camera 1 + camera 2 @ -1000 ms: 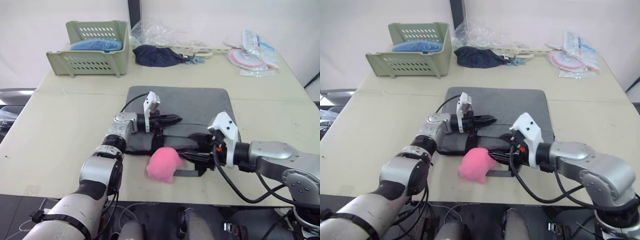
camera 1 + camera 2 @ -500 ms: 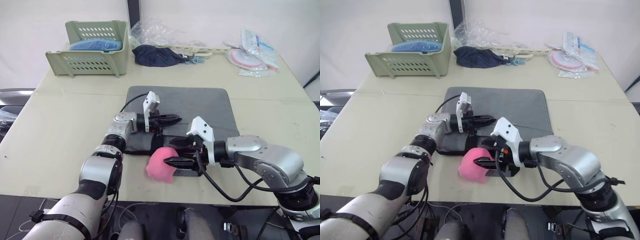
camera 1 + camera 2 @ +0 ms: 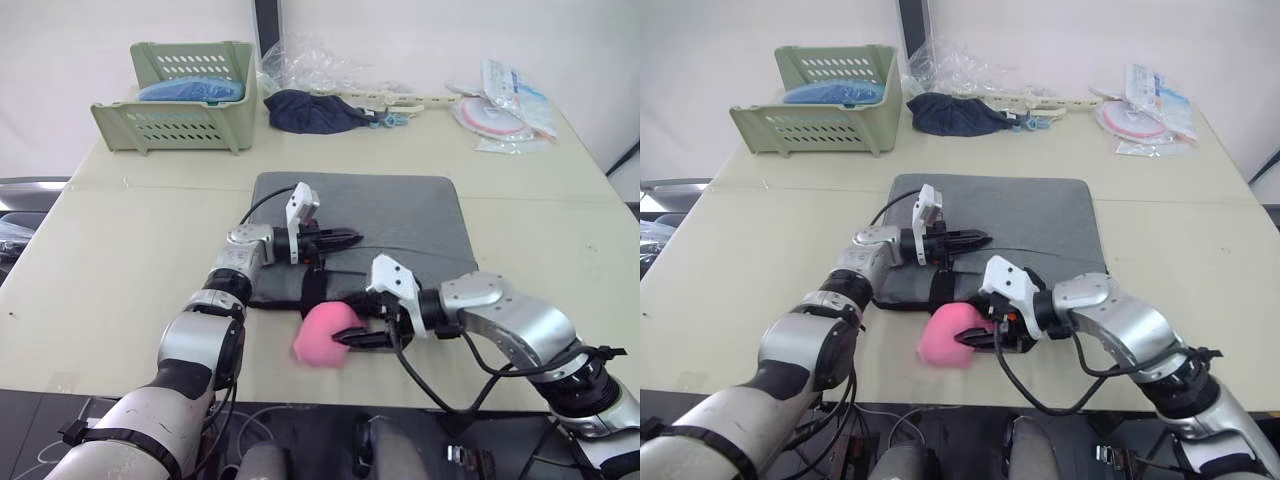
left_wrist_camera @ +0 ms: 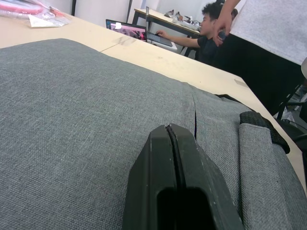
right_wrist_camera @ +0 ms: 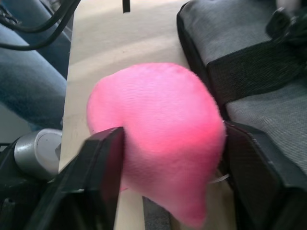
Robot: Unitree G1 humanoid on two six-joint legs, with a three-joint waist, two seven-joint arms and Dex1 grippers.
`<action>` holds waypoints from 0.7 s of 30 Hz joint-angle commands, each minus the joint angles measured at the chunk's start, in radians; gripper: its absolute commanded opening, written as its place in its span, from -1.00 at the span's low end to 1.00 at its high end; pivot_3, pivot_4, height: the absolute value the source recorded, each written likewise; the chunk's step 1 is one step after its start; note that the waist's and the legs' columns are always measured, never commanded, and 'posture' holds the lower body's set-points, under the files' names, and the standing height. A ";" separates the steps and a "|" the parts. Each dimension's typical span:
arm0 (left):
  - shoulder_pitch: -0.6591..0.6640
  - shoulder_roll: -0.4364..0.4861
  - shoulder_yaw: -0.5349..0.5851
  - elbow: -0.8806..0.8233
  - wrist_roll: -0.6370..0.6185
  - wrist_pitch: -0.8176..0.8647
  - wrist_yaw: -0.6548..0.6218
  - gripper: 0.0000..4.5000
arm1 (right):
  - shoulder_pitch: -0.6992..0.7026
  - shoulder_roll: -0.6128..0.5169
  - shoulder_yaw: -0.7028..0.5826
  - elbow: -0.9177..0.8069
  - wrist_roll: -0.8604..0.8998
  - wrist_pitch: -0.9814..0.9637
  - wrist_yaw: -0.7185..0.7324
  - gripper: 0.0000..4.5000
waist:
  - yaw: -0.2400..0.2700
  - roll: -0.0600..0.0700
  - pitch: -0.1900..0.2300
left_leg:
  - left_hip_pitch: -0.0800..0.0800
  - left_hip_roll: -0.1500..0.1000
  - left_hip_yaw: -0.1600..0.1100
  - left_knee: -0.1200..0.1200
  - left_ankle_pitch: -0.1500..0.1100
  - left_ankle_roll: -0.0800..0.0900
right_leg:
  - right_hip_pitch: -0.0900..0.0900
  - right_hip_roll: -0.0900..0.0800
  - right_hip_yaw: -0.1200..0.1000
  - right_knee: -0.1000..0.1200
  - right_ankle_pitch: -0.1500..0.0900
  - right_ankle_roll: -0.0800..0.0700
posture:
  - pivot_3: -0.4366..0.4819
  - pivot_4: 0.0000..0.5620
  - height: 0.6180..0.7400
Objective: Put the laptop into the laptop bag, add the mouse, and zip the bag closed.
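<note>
The right pincer (image 3: pixel 352 328) has slid left since earlier, its open fingers now straddling the pink fluffy blob (image 3: pixel 322 335); the left pincer (image 3: pixel 350 238) stays closed on the laptop bag (image 3: pixel 400 215).

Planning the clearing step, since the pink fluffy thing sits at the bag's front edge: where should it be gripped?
Across its rounded middle, coming from the robot's right: the pink fluffy blob bulges evenly there, and the right gripper already straddles it beside the laptop bag.

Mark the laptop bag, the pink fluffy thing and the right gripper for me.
laptop bag (image 3: pixel 400 210): left eye view, bare grey top panel.
pink fluffy thing (image 5: pixel 158 129): right wrist view, middle of its fuzzy body.
right gripper (image 3: pixel 345 325): left eye view, midway between the fingertips.
</note>
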 commanded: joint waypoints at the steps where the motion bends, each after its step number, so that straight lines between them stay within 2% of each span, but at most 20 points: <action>1: 0.039 0.010 -0.010 0.052 0.031 0.025 0.018 -1.00 | 0.008 -0.015 -0.010 -0.022 -0.019 -0.013 0.028 -0.37 | 0.000 0.000 0.000 | 0.000 0.000 0.000 0.000 0.000 0.000 | 0.000 0.000 0.000 0.000 0.000 0.000 | -0.05 -0.47 1.00; 4: 0.039 0.010 -0.010 0.052 0.031 0.025 0.021 -1.00 | 0.015 -0.024 -0.021 -0.035 -0.023 -0.006 0.032 -0.97 | 0.000 0.000 0.000 | 0.000 0.000 0.000 0.000 0.000 0.000 | 0.000 0.000 0.000 0.000 0.000 0.000 | -0.05 -0.47 1.00; 9: 0.041 0.009 -0.010 0.052 0.030 0.025 0.021 -1.00 | 0.040 -0.062 -0.066 -0.089 0.000 0.022 0.033 -0.99 | 0.001 0.000 0.000 | 0.000 0.000 0.000 0.000 0.000 0.000 | 0.000 0.000 0.000 0.000 0.000 0.000 | -0.05 -0.47 1.00; 21: 0.054 0.000 -0.018 0.052 0.035 0.024 0.013 -1.00 | 0.183 -0.232 -0.284 -0.284 0.147 0.151 0.029 -0.99 | 0.004 -0.001 0.000 | 0.000 0.000 0.000 0.000 0.000 0.000 | 0.000 0.000 0.000 0.000 0.000 0.000 | -0.05 -0.47 1.00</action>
